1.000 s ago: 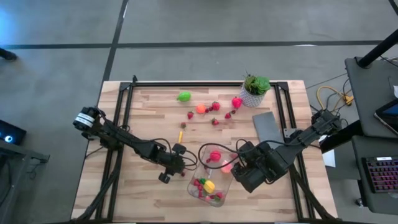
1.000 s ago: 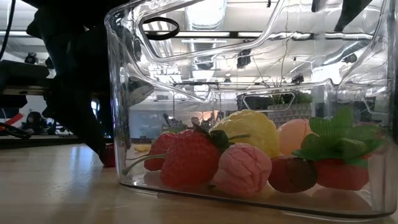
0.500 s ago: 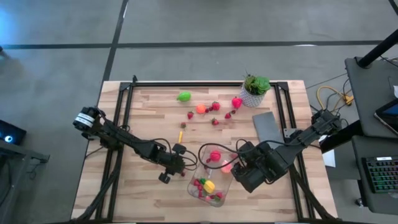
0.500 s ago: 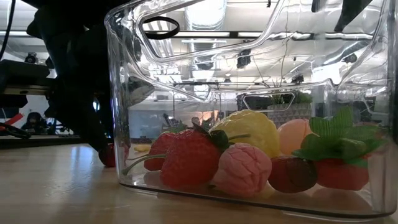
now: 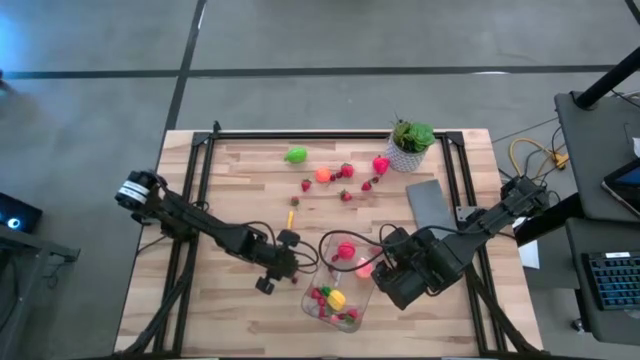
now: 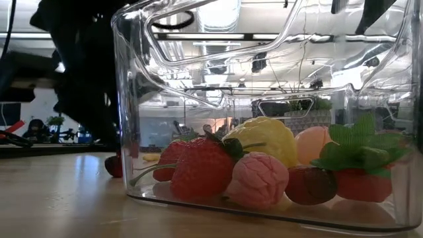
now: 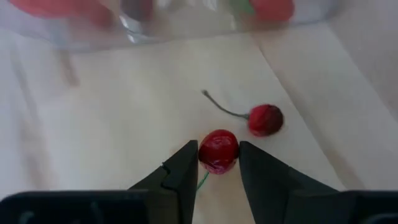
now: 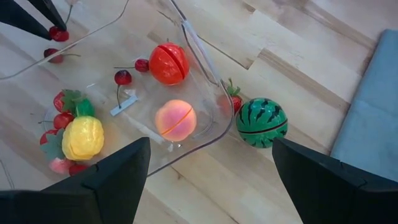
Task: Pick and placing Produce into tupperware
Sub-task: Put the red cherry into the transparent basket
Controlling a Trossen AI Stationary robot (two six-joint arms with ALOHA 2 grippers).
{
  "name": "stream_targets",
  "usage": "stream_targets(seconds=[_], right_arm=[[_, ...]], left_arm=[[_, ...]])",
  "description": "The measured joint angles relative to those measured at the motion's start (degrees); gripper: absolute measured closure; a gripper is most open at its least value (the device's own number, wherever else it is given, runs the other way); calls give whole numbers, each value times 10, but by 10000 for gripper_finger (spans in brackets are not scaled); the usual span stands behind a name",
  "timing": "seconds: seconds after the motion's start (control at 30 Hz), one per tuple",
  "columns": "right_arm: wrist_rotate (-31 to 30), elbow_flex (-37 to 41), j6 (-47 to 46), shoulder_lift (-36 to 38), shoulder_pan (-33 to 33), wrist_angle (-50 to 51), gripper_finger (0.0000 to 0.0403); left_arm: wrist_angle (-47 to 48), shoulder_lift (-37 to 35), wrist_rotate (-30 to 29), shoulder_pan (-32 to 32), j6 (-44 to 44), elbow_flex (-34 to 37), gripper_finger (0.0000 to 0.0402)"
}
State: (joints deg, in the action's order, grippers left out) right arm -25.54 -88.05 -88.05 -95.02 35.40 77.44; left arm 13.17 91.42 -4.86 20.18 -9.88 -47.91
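Wood-plank surface (image 5: pixel 240 200), concrete floor around. Left end effector (image 7: pixel 217 163) just outside the clear tupperware (image 5: pixel 340 280), clamped on one red cherry (image 7: pixel 218 151); second cherry (image 7: pixel 265 119) loose beside it. Right end effector (image 8: pixel 208 158) spread wide over tupperware's other end, holding nothing. Berries, yellow piece inside; watermelon (image 8: pixel 262 122) just outside.
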Motion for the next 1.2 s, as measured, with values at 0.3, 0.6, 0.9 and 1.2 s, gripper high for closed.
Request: stream_targets(seconds=[0.3, 0.6, 0.9, 1.2], right_arm=[[-62, -1, -40, 6, 20, 3, 74], [-74, -2, -133, 24, 74, 79, 74], [-97, 0, -208, 31, 129, 126, 74], [-106, 1, -216, 31, 161, 126, 74]], left_arm=[[75, -60, -55, -17, -29, -49, 302], [95, -105, -71, -41, -74, -159, 302], [68, 14, 19, -40, -50, -323, 302], [74, 120, 141, -55, 112, -383, 302]])
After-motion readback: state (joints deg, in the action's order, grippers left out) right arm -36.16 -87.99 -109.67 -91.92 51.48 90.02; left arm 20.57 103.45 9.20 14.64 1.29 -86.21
